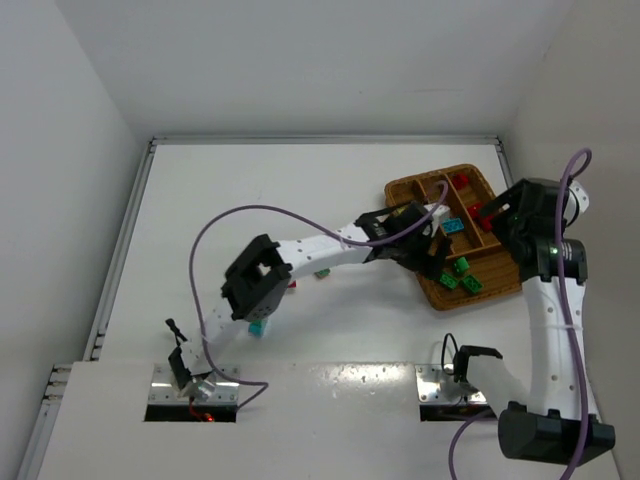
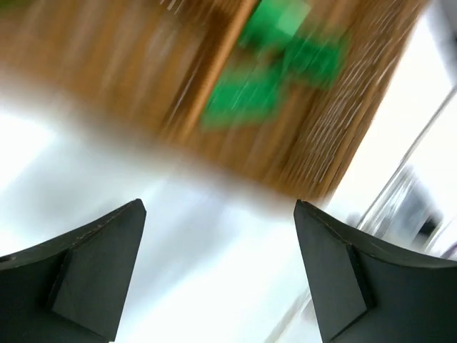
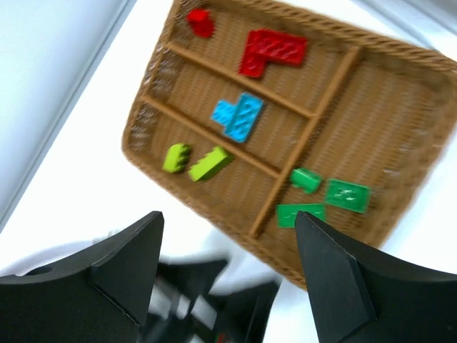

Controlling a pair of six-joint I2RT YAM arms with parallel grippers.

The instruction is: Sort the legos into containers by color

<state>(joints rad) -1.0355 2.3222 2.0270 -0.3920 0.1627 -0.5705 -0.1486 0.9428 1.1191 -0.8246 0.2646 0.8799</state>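
Note:
The wicker tray (image 1: 497,281) lies at the right of the table. In the right wrist view its compartments hold three red legos (image 3: 271,51), two cyan ones (image 3: 237,116), two yellow-green ones (image 3: 210,163) and three dark green ones (image 3: 348,194). My left gripper (image 1: 432,255) hovers at the tray's near-left edge, open and empty (image 2: 218,236), with blurred green legos (image 2: 275,68) ahead of it. My right gripper (image 3: 228,218) hangs open and empty above the tray (image 1: 490,215). A red lego (image 1: 291,285), a green one (image 1: 322,272) and a cyan one (image 1: 257,327) lie loose on the table.
The left arm (image 1: 320,250) stretches across the middle of the white table (image 1: 250,190), over the loose bricks. White walls close in the table at the back and both sides. A purple cable (image 1: 215,235) loops above the left arm.

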